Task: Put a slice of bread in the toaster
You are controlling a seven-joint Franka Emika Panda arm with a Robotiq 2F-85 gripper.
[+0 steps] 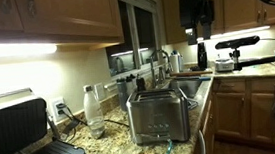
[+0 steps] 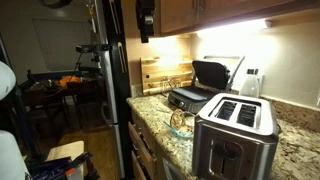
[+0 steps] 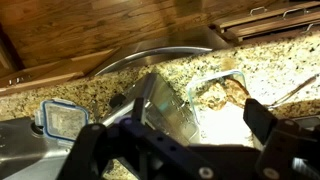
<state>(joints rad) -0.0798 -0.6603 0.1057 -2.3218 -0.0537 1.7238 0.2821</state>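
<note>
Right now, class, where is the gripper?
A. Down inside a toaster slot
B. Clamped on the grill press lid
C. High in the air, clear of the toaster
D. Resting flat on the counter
C: in both exterior views the gripper hangs high up, touching nothing, with the toaster well below it on the counter.
</note>
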